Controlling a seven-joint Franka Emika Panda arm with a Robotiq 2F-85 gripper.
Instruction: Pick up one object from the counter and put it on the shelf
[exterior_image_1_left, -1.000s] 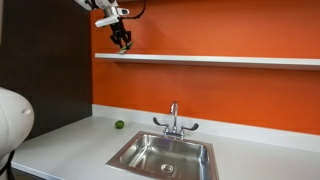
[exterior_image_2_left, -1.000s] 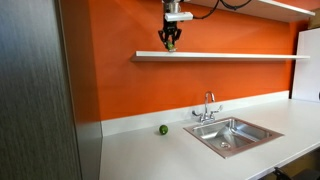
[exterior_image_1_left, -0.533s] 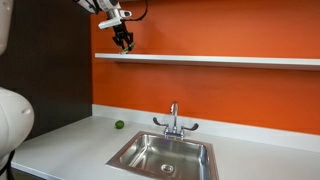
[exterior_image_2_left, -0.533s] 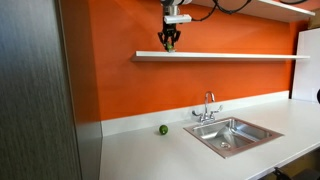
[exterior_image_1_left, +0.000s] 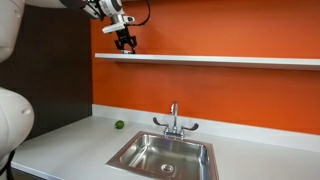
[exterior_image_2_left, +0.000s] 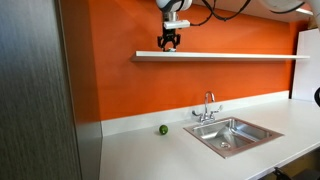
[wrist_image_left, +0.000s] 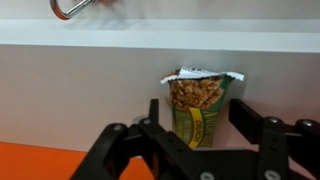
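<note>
The object (wrist_image_left: 197, 125) is a small green packet with an orange-yellow band and a picture of nuts. It lies flat on the white shelf (wrist_image_left: 70, 100). My gripper (wrist_image_left: 199, 104) is open around it, with a narrow gap between each finger and the packet's sides. In both exterior views the gripper (exterior_image_1_left: 125, 42) (exterior_image_2_left: 170, 42) hangs just above the left end of the shelf (exterior_image_1_left: 220, 60) (exterior_image_2_left: 240, 56) on the orange wall, and the packet is too small there to make out. The counter (exterior_image_1_left: 70, 150) (exterior_image_2_left: 150, 155) lies far below.
A small green ball (exterior_image_1_left: 119, 125) (exterior_image_2_left: 163, 129) lies on the counter near the wall. The steel sink (exterior_image_1_left: 165, 155) (exterior_image_2_left: 235, 135) with its chrome faucet (exterior_image_1_left: 174, 120) (exterior_image_2_left: 208, 105) is set into the worktop. A dark panel (exterior_image_2_left: 40, 90) stands at the counter's end.
The jaws have opened and let go of the packet, which now lies on the shelf. The gripper has stayed over the same end of the shelf.
</note>
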